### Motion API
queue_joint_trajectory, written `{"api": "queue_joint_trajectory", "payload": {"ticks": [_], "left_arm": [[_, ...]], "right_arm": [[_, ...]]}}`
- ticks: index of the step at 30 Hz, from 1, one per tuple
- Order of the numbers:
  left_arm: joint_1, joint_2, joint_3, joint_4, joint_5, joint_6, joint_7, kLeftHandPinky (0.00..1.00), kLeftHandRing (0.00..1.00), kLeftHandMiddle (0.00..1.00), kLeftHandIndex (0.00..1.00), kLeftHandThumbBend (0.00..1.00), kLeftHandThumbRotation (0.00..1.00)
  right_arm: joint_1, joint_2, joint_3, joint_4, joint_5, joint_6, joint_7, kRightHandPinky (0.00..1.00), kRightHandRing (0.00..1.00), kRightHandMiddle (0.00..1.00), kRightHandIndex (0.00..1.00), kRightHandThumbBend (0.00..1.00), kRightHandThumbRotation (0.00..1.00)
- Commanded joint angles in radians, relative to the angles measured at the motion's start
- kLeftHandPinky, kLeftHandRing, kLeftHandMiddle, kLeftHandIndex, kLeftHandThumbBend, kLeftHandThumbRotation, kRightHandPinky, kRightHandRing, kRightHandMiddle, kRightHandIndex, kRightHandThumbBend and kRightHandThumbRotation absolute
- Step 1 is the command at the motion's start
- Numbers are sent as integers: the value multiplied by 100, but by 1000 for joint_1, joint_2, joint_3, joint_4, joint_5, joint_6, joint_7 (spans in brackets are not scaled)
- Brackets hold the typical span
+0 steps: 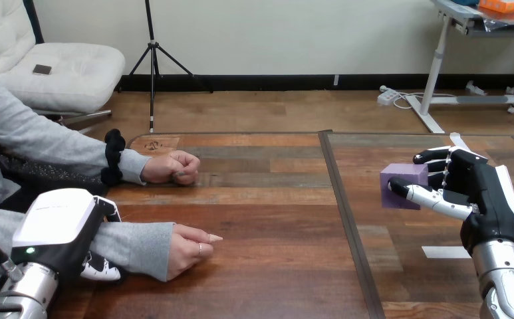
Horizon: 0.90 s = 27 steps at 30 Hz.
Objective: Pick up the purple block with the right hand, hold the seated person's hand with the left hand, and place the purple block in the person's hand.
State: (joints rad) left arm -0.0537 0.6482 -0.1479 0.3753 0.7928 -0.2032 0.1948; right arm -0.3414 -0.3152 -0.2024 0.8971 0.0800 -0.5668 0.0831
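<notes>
My right hand (pixel 470 189) sits at the right side of the brown wooden plank table (pixel 274 279), and its fingers and thumb are clamped on the small purple cube-shaped block (pixel 401 181). The thumb lies across the block's near face and the fingers (pixel 433 157) reach along its far side. The block pokes out to the left of my palm, above the right-hand panel of the table; I cannot tell whether its underside touches the wood. My left hand (pixel 61 226) is at the lower left, its white back shell uppermost, set over the person's grey-sleeved forearm (pixel 134 242). My fingers (pixel 101 269) reach over the far side of that sleeve and my thumb is on its near side, so I am closed round the forearm just behind the wrist. The person's near hand (pixel 187 251) rests on the table past my grip, loosely bent, fingertips pointing right. The person's far hand (pixel 174 166) lies on the table as a fist, further back. The block is well apart from both of the person's hands, with a dark seam (pixel 347 219) in the tabletop between them. A strip of white tape (pixel 443 252) lies on the wood near my right wrist.
</notes>
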Motion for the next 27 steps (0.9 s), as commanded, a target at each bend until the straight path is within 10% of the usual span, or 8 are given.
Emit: {"api": "queue_joint_trajectory", "payload": {"ticks": [1, 27], "left_arm": [[-63, -11, -7, 5, -26, -20, 16, 30, 38, 42, 43, 81, 0], [-61, -13, -17, -32, -91, -16, -49, 41, 47, 50, 49, 89, 0]], "right_arm": [[-35, 3, -11, -61, 9, -15, -6, 38, 39, 43, 43, 88, 0], [-44, 1, -8, -48, 2, -8, -8, 38, 39, 43, 44, 88, 0]]}}
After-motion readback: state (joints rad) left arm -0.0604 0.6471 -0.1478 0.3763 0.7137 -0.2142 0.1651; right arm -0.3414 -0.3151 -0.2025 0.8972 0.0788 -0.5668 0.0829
